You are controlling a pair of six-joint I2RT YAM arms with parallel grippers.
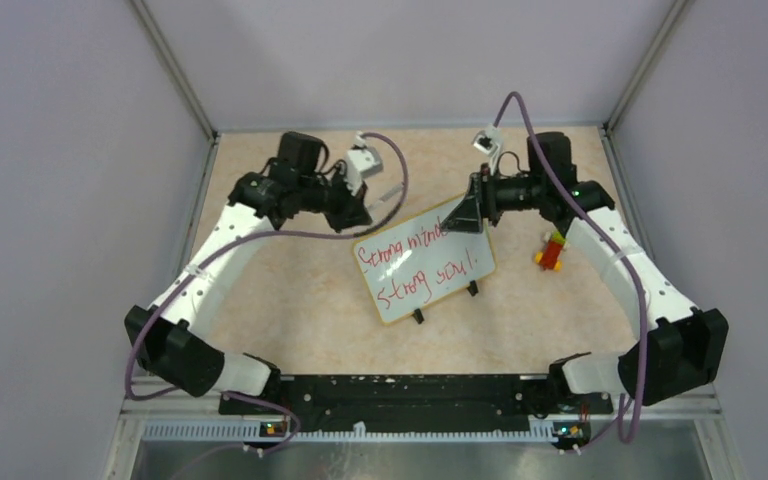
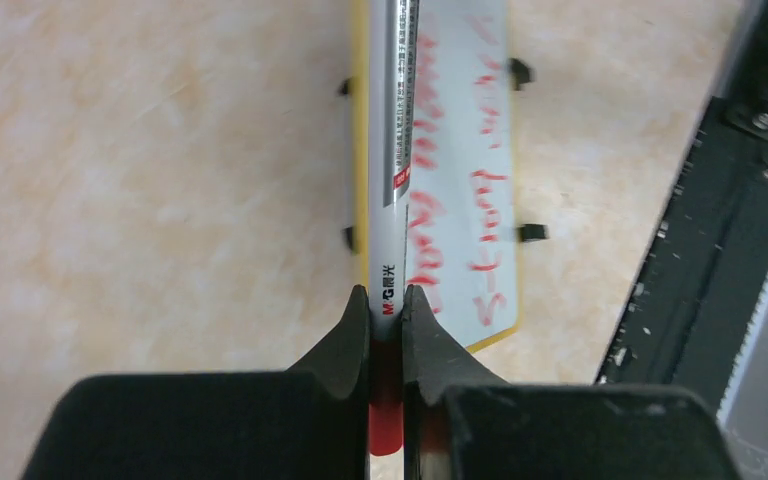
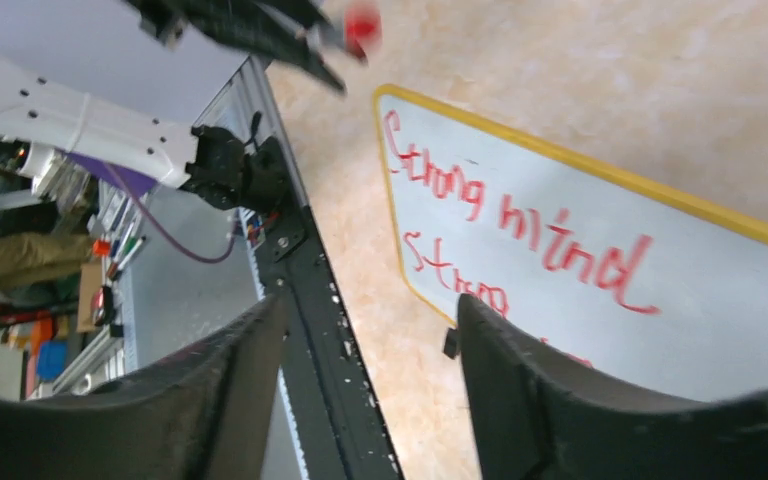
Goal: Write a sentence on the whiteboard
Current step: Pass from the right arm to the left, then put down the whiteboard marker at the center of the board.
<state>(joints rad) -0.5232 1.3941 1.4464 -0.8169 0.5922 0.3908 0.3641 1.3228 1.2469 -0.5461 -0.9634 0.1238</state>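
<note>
We see the sentence blurred and partly behind the marker; the whiteboard runs off our right-wrist view's edge.

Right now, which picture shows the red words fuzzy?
Left wrist view: the sentence is smeared and out of focus behind the sharper pen. Right wrist view: words read clearly, though the near fingers look soft. Top view: small but crisp, with a streak of glare on the board.

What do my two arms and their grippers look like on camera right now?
The left arm and right arm match: white links between black joint housings, with a purple cable looping along each. The left gripper and right gripper are matte black, with thick tapered jaws.
</note>
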